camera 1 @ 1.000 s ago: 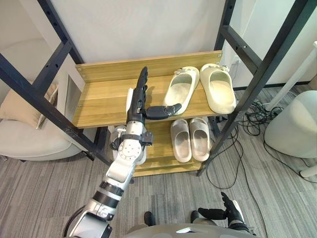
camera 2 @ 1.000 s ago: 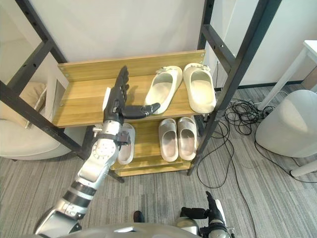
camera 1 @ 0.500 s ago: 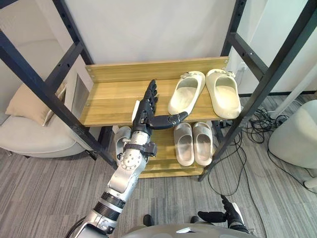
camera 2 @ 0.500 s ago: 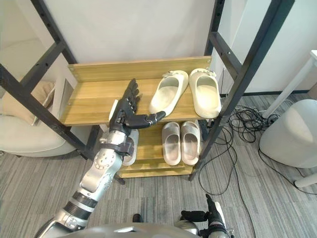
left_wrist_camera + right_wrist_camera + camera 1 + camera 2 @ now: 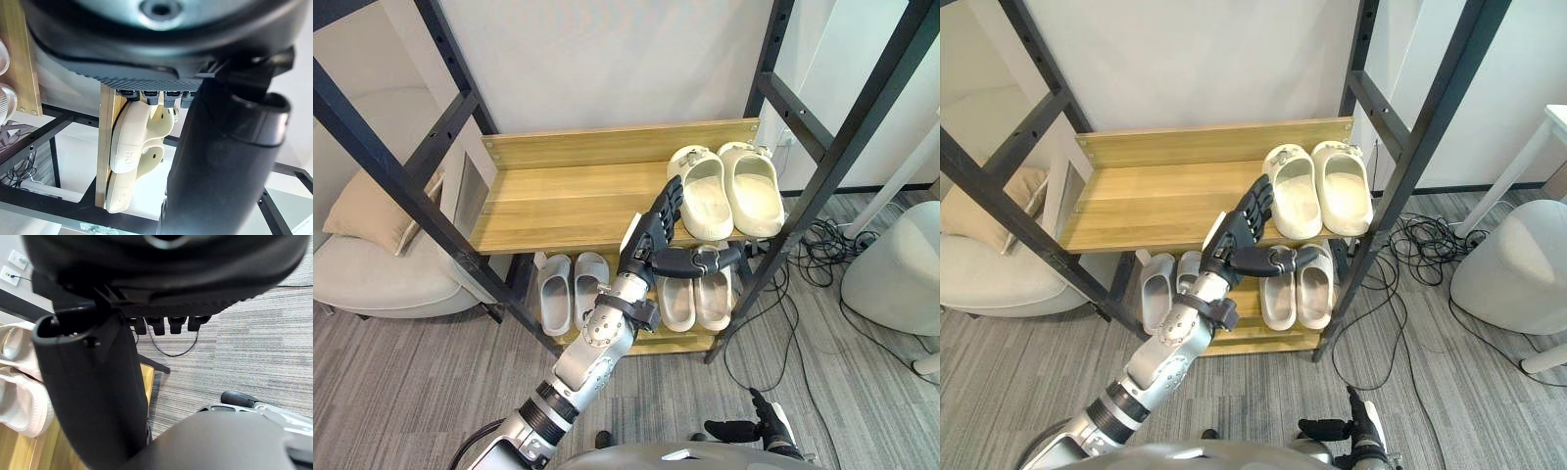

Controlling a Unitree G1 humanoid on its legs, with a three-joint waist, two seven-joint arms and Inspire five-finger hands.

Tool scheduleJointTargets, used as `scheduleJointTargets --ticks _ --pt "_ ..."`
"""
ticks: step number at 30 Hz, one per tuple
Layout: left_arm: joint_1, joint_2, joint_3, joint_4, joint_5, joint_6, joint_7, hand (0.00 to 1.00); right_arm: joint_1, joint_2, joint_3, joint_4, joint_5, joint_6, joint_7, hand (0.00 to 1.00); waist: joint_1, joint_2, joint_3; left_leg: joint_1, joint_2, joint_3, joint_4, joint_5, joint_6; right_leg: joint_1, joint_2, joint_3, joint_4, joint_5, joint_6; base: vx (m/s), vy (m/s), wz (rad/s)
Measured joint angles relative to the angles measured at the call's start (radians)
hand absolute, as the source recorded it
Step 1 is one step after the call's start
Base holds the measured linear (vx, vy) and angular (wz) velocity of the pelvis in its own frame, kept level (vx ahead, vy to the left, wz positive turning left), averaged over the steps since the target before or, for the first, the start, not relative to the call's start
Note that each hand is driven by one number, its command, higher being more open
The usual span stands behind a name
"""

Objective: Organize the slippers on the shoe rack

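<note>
L hand (image 5: pixel 651 238) reaching over top shelf (image 5: pixel 558 201) of shoe rack (image 5: pixel 607 145). Fingers (image 5: pixel 668 201) straight, gripping nothing, tips pressing on side of left cream slipper (image 5: pixel 703 191); thumb sticking out sideways. That slipper is lying just beside right cream slipper (image 5: pixel 751 184), both at shelf's R end. Lower shelf (image 5: pixel 671 343) carrying two pale pairs: left pair (image 5: pixel 570 292), and right pair (image 5: pixel 697 302) partly behind hand. R hand (image 5: pixel 762 423) hanging low, fingers relaxed.

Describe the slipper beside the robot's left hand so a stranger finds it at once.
Find the wooden shoe rack and look at the right end of its top shelf, where two cream slippers lie side by side. It is the left slipper, which the left hand touches with straight fingers; the right slipper lies free.
</note>
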Motion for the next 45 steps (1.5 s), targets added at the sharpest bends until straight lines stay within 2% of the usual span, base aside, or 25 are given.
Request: scheduleJointTargets --ticks 16,19,23,26,30,37,40,41,45 --pt "-0.045 0.013 -0.009 0.05 0.043 -0.01 0.024 1.0 0.0 0.001 -0.002 0.0 0.0 0.004 -0.009 1.0 0.001 -0.001 0.0 0.0 0.001 0.01 0.0 -0.004 -0.005 -0.006 -0.001 0.01 -0.001 0.005 -0.005 0.0 0.0 -0.01" --pt "-0.045 0.022 0.007 0.05 0.065 -0.008 0.013 1.0 0.0 0.001 -0.002 0.001 0.0 0.004 -0.009 1.0 0.002 -0.001 0.0 0.0 0.002 0.01 0.0 -0.004 -0.005 -0.006 0.0 0.009 -0.001 0.004 -0.006 0.0 0.0 0.0" --pt "-0.042 0.03 0.089 0.049 0.089 0.012 0.005 1.0 -0.004 0.001 -0.003 0.006 0.0 0.004 -0.008 1.0 -0.001 -0.002 0.0 0.0 0.004 0.01 0.0 -0.004 -0.007 -0.006 0.002 0.009 0.0 0.003 -0.006 0.0 0.0 0.0" --pt "-0.006 0.032 0.14 0.019 0.095 0.011 0.001 1.0 -0.011 0.001 -0.003 0.017 0.0 0.004 -0.007 1.0 -0.003 -0.002 0.0 -0.001 0.004 0.007 0.003 -0.004 -0.005 -0.005 0.004 0.006 0.0 0.001 -0.003 0.0 0.0 0.0" --pt "0.073 0.054 0.152 -0.07 0.102 0.011 -0.012 1.0 -0.02 0.001 -0.002 0.029 0.0 0.004 -0.003 1.0 -0.001 -0.004 0.002 -0.001 0.003 -0.002 0.005 -0.004 -0.005 -0.001 0.006 -0.003 0.003 -0.005 -0.001 0.0 0.0 0.05" --pt "0.2 0.081 0.138 -0.192 -0.033 0.009 -0.095 1.0 -0.021 0.0 0.0 0.037 0.0 0.004 0.013 1.0 0.022 -0.005 0.002 -0.001 0.002 -0.01 0.005 -0.004 -0.005 0.004 0.003 -0.012 0.004 -0.008 0.0 0.0 0.001 0.04" --pt "0.253 0.107 0.076 -0.237 -0.1 0.01 -0.161 1.0 -0.02 -0.005 0.002 0.038 -0.001 0.003 0.025 1.0 0.027 -0.005 0.002 0.0 0.0 -0.016 0.004 -0.003 -0.003 0.008 0.001 -0.019 0.004 -0.01 0.0 -0.03 0.011 0.06" --pt "0.265 0.117 0.043 -0.248 -0.14 0.01 -0.208 1.0 -0.02 -0.009 0.016 0.038 -0.001 0.003 0.028 1.0 0.031 -0.004 0.001 0.0 0.0 -0.017 0.002 -0.003 -0.003 0.009 0.0 -0.019 0.004 -0.013 -0.005 0.0 0.0 0.0" --pt "0.292 0.121 -0.027 -0.248 -0.188 0.029 -0.281 1.0 -0.021 -0.017 0.022 0.038 -0.003 0.002 0.039 1.0 0.035 0.003 -0.004 0.001 0.0 -0.02 0.0 -0.003 -0.003 0.009 0.001 -0.021 0.007 -0.017 -0.005 0.0 0.0 0.0"
